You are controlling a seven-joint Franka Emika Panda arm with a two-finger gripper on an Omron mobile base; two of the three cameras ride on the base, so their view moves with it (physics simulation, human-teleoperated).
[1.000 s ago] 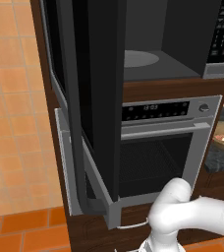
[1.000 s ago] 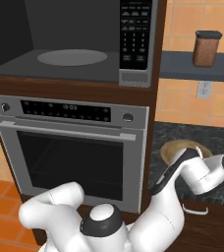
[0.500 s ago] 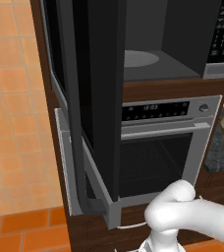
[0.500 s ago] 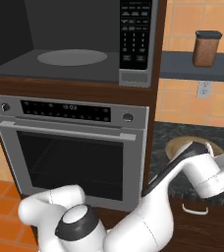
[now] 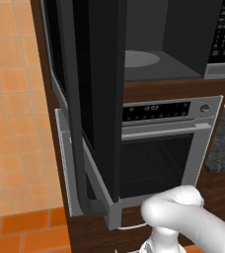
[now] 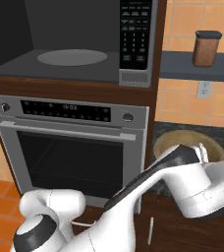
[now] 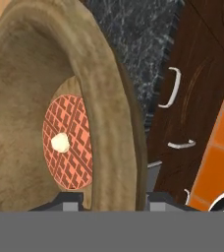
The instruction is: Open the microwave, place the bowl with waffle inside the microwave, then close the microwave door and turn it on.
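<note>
The microwave [image 6: 136, 39] stands open, its grey turntable [image 6: 72, 56] bare. Its black glass door [image 5: 102, 99] is swung out to the left. The tan bowl [image 6: 168, 139] is held up off the dark counter right of the oven, with my white arm bent over it. In the hand view the bowl [image 7: 30, 74] is close up, and an orange waffle [image 7: 67, 142] with a pale butter pat lies inside. The bowl's rim runs down between my two finger tips and fills the gap, so my gripper [image 7: 116, 199] is shut on the bowl.
A silver oven [image 6: 70, 147] with knobs sits under the microwave. A brown jar [image 6: 206, 48] stands on a shelf at the right, above a wall outlet [image 6: 204, 88]. Dark wood cabinet fronts with metal handles [image 7: 168, 88] lie below the counter, beside orange floor tiles.
My arm has lifted the bowl and drawn it back. The microwave and its door have stayed in place.
</note>
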